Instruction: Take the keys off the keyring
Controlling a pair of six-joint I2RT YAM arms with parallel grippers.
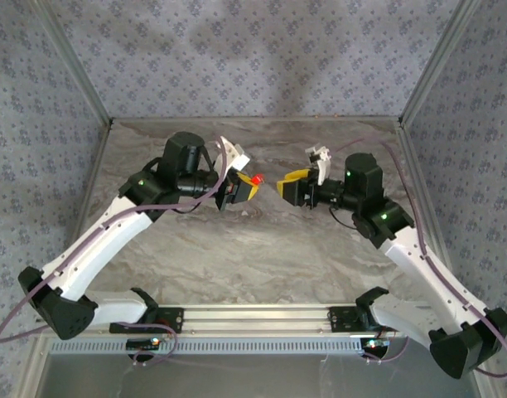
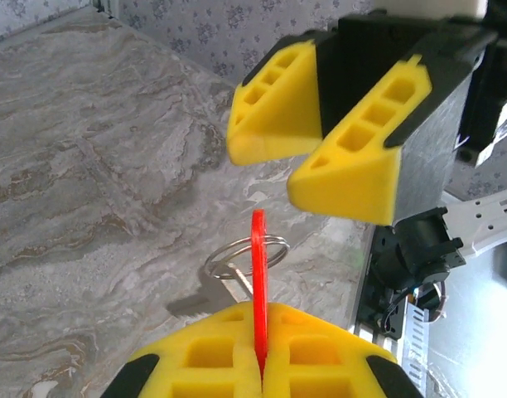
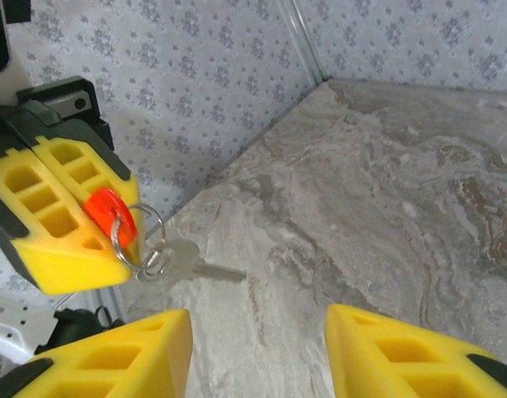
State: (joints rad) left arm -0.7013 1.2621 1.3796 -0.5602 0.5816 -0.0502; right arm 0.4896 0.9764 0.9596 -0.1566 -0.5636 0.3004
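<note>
My left gripper (image 1: 243,189) is shut on the keyring's red tag (image 2: 258,274), held on edge above the table. A silver split ring (image 2: 247,253) passes through the tag. One silver key (image 3: 187,261) hangs from the ring (image 3: 136,236), with its blade pointing out sideways. The red tag (image 3: 109,214) sits at the tip of the left gripper's yellow fingers (image 3: 59,220). My right gripper (image 1: 285,187) faces the left one across a short gap. Its jaws stand open with nothing between them, clear of the key and ring.
The marbled grey tabletop (image 1: 253,249) lies below both grippers. Patterned fabric walls (image 1: 253,50) on metal frame posts close in the back and sides. An aluminium rail (image 1: 253,319) carrying both arm bases runs along the near edge.
</note>
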